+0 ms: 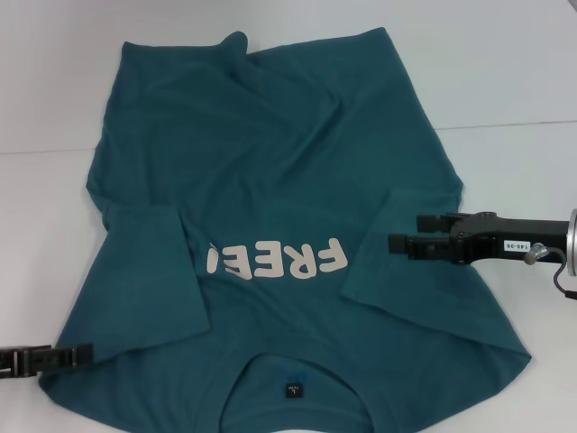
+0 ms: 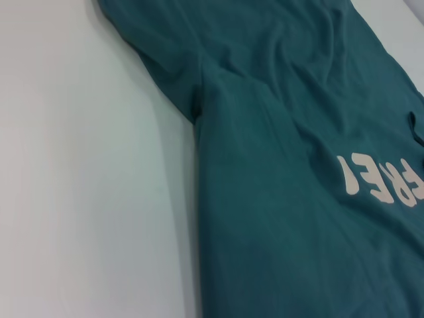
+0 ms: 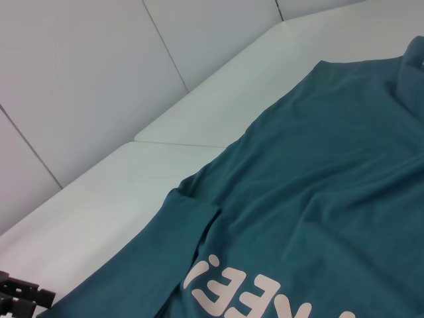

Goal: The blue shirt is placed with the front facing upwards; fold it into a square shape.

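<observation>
Blue shirt [image 1: 288, 171]: dark teal-blue all over, plain, no stripe or weave pattern visible. Cream block letters [image 1: 279, 262] across the chest, reading "FREE", bordered at one end by a folded-in sleeve of the same teal. Neck label [image 1: 291, 387] just inside the shirt's collar: dark navy, with a small pale mark. Table [image 1: 505, 81] around the shirt: plain white. Left gripper [image 1: 77, 357] and right gripper [image 1: 401, 234] at the shirt's edges: black; white tag with dark print on the right arm.
</observation>
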Action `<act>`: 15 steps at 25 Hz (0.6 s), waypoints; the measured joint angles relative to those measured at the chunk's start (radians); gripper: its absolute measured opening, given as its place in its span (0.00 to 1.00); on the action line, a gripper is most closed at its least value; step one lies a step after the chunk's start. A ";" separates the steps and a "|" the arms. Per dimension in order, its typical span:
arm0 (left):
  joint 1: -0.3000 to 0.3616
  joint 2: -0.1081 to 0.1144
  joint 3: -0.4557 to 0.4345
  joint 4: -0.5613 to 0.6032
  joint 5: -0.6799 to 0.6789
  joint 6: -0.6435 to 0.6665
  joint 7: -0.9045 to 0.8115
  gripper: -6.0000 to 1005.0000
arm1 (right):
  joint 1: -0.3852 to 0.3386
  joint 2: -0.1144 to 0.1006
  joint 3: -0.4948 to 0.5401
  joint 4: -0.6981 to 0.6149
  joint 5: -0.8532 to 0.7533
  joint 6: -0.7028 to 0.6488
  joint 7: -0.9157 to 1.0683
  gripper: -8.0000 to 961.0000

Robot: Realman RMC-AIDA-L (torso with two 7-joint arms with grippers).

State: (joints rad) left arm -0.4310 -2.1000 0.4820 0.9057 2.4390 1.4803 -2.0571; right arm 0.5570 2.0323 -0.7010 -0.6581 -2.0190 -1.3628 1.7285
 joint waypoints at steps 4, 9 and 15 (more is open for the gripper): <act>0.000 -0.001 0.002 -0.002 0.016 0.000 0.001 0.88 | 0.000 0.000 0.000 0.000 0.000 0.000 0.000 0.95; -0.003 -0.004 0.004 -0.002 0.020 0.010 0.001 0.88 | 0.000 0.000 0.000 0.001 0.000 0.000 0.000 0.95; -0.011 -0.008 0.027 -0.002 0.017 0.033 0.003 0.88 | 0.000 0.000 0.000 0.001 0.000 0.001 0.001 0.95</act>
State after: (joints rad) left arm -0.4422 -2.1076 0.5087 0.9034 2.4557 1.5137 -2.0542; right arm 0.5568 2.0323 -0.7009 -0.6566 -2.0185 -1.3621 1.7294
